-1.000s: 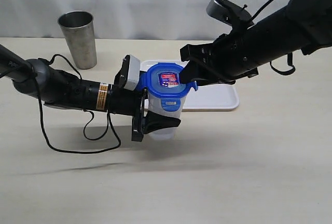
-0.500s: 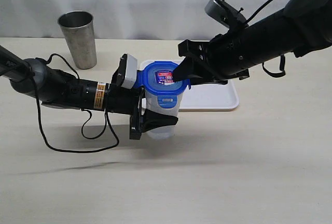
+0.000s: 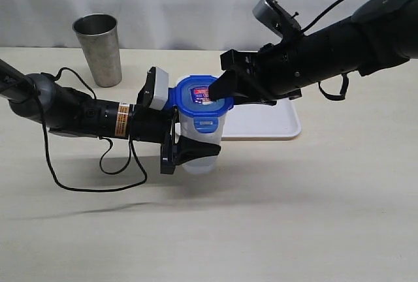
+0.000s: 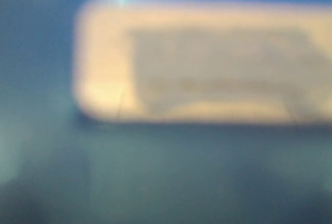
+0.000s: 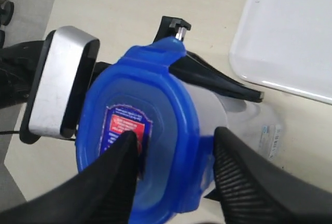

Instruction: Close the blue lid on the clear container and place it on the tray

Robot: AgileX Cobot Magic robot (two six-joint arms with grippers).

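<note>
The clear container (image 3: 198, 164) is held tilted a little above the table, just in front of the tray (image 3: 269, 123), with my left gripper (image 3: 194, 137) shut round its body from the left. The blue lid (image 3: 204, 96) with its red-and-white label sits on the container's mouth. My right gripper (image 3: 219, 91) hovers open over the lid from the right. In the right wrist view one fingertip (image 5: 126, 146) rests on the lid (image 5: 166, 110) by the label, and the other sits outside the rim beside the container wall (image 5: 210, 107). The left wrist view is a close blue and beige blur.
A grey steel cup (image 3: 98, 47) stands at the back left. The white tray (image 5: 290, 37) lies behind and right of the container, nothing on it. A black cable (image 3: 98, 181) loops on the table under the left arm.
My right gripper has slid left and lower, over the lid's top. The left gripper and the container have shifted a little to the left.
</note>
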